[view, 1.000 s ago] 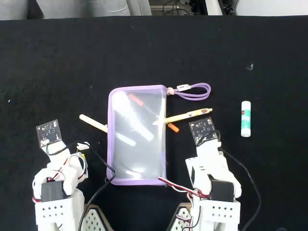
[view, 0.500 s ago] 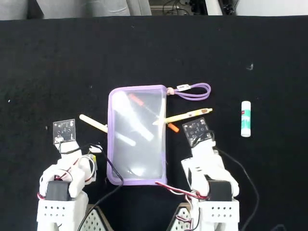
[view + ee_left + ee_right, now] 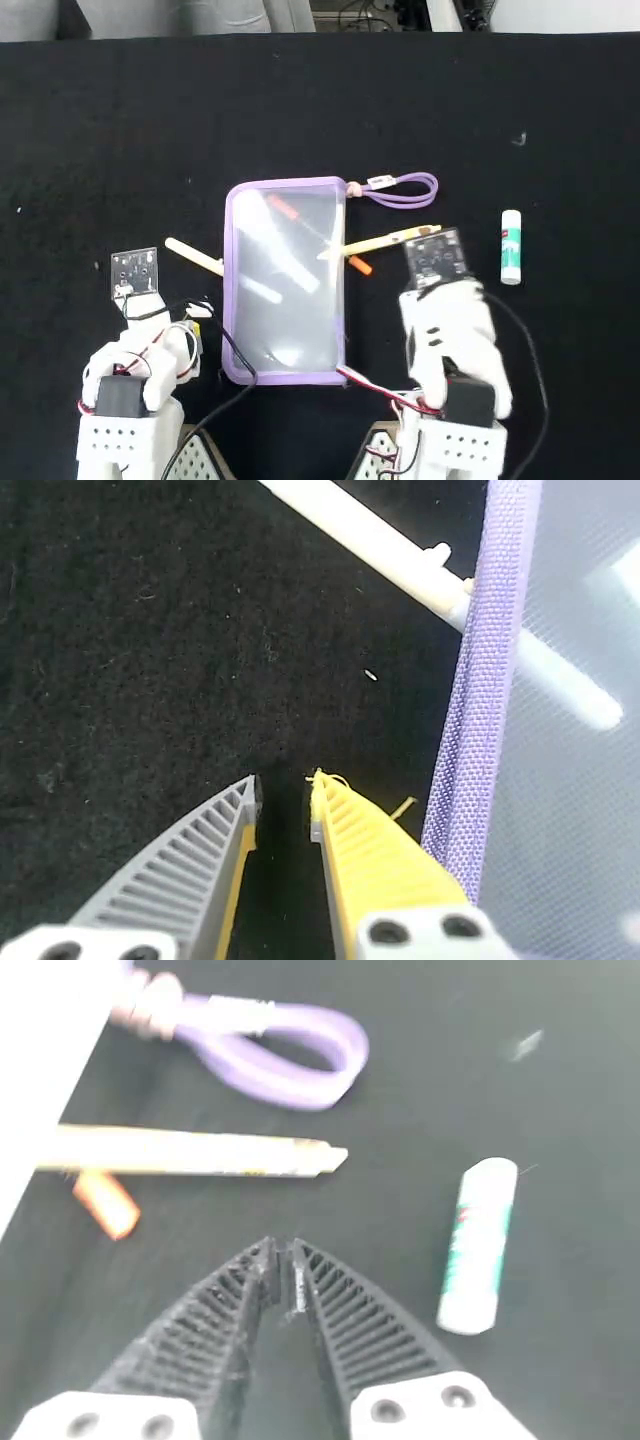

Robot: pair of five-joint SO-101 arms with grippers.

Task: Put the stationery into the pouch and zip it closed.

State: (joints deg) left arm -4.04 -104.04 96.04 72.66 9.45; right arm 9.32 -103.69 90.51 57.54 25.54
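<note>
High view: pouch (image 3: 286, 280) on black table (image 3: 120, 110)

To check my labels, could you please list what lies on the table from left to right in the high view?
White pen → pouch → yellow pen → glue stick.

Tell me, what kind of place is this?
Most likely a robot lab or workshop. A small left arm and right arm sit side by side at a black table, with a purple pouch and a glue stick laid out in front of them.
</note>
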